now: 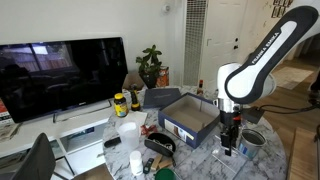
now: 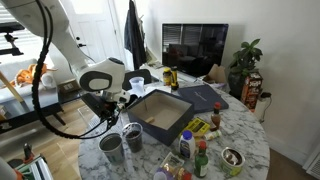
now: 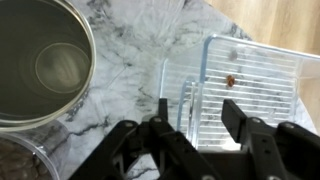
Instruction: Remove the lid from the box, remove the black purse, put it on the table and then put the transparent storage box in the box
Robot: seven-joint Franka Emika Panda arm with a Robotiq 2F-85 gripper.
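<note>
While the gripper (image 3: 197, 118) hung low over the marble table (image 3: 130, 40), its two fingers (image 3: 161, 115) stood apart, straddling the near wall of the transparent storage box (image 3: 250, 85). One finger was outside that wall and the other over the ribbed clear interior. Whether they pressed the plastic or merely bracketed it could not be told. A round metal tin (image 3: 40, 60) sat just beside the outer finger, apart from the clear container. In an exterior view the box (image 1: 190, 128) stood open near the fingers, and the lid (image 1: 160, 97) lay beyond it, on the side away from them.
</note>
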